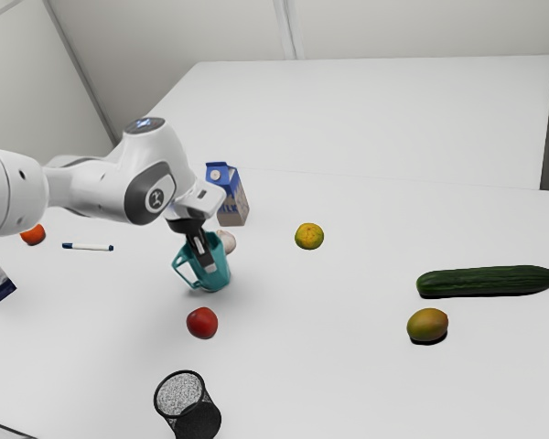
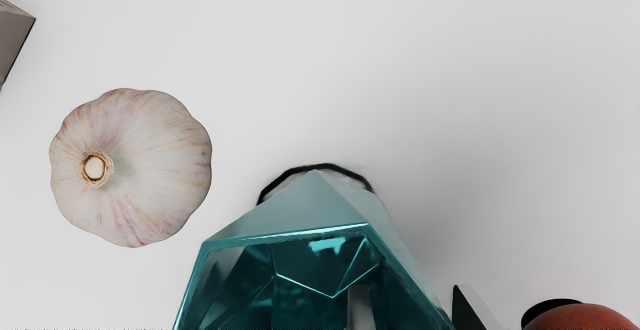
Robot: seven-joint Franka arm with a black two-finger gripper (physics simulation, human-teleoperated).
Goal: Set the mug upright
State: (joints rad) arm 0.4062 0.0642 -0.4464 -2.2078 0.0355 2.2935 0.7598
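Note:
My gripper is at the teal mug in the exterior view, with a dark finger reaching down over it. The mug leans a little, its opening facing up toward my hand and its handle toward the exterior view's left. In the wrist view, my gripper holds the wall of the mug: one finger stands inside the opening and the other outside. The lower ends of the fingers are close together on either side of this wall. Whether the mug's base rests on the table cannot be told.
A garlic bulb lies close beside the mug, with a milk carton behind it. A tomato and a black mesh cup stand toward the exterior view's front. An orange fruit, mango and cucumber lie farther right.

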